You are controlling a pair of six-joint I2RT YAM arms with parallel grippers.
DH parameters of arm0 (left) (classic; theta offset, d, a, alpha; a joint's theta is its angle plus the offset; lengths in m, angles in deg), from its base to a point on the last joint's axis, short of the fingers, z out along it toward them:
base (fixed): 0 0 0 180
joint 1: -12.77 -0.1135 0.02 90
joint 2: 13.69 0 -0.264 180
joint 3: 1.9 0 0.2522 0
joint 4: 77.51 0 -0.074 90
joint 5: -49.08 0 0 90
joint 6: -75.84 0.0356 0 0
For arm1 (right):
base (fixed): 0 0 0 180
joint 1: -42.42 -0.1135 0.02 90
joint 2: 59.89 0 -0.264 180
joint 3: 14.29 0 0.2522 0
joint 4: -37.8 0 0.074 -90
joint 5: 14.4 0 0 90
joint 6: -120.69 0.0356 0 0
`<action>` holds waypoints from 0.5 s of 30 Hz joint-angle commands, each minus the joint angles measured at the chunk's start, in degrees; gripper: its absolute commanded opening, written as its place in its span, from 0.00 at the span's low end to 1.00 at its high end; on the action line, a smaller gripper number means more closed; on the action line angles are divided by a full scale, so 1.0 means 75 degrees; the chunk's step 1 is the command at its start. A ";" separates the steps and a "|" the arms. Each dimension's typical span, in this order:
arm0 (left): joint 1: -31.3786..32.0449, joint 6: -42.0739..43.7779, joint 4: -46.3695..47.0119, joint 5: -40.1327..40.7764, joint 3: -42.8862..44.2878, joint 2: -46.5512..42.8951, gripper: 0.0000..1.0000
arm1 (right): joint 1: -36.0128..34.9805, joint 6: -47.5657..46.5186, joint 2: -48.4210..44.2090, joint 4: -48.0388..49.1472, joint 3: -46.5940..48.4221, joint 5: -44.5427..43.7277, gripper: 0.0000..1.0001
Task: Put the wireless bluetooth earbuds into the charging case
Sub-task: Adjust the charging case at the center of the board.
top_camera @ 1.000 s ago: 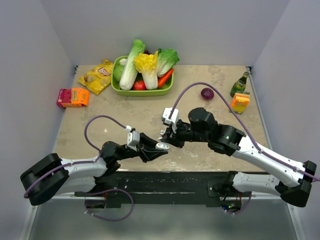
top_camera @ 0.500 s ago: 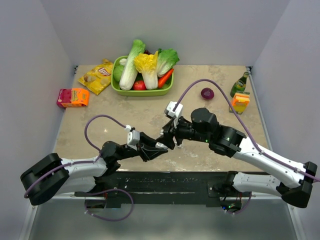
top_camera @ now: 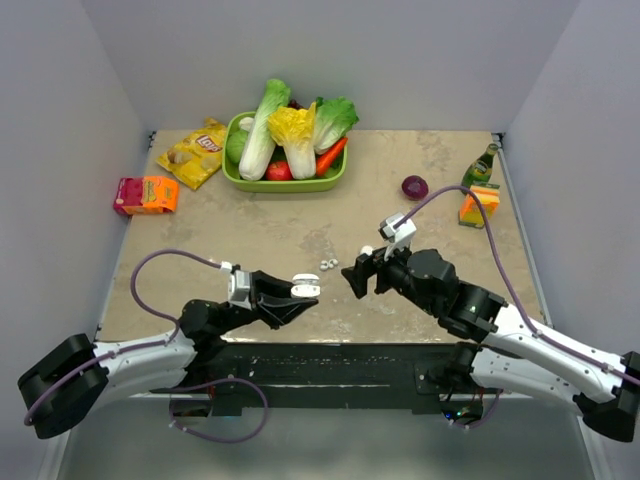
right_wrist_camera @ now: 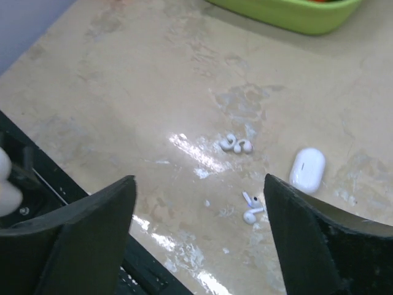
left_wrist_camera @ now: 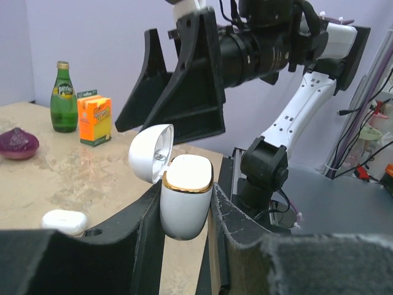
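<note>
The case (left_wrist_camera: 184,206) is smooth, glossy white plastic with a shiny gold-toned band at its rim, and the earbuds (right_wrist_camera: 249,214) are the same glossy white. The left hand (left_wrist_camera: 185,198) has matt black plastic fingers (left_wrist_camera: 239,243) with grainy, slightly rough edges. The bench (right_wrist_camera: 123,92) looks like polished beige stone, mottled and bright with glare; the bottle (left_wrist_camera: 63,98) is glossy green glass, the carton (left_wrist_camera: 94,120) printed card.

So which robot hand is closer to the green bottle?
Right. The right gripper is open at mid-table, left of and nearer than the green bottle. The left gripper, holding the charging case, is farther left.
</note>
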 commanded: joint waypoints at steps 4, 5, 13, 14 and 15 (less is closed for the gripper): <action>-0.0056 -0.0682 0.3458 0.0285 -0.0751 0.0658 0.00 | 0.0160 0.0769 -0.0181 0.0441 -0.0762 -0.0508 0.98; -0.0056 -0.0718 0.3612 0.0297 -0.0764 0.0764 0.00 | 0.0207 0.0804 -0.0122 0.0487 -0.0855 -0.0496 0.98; -0.0056 -0.0497 0.4224 0.0965 -0.1279 0.0730 0.00 | 0.0266 0.1506 0.1118 -0.0168 -0.0774 -0.1643 0.46; -0.0056 -0.0403 0.4095 0.0953 -0.1314 0.0614 0.00 | 0.0289 0.1565 0.1225 -0.0122 -0.0879 -0.1667 0.33; -0.0044 -0.0263 0.3943 0.0941 -0.1326 0.0369 0.00 | 0.0278 0.1659 0.1319 -0.0075 -0.0949 -0.1691 0.20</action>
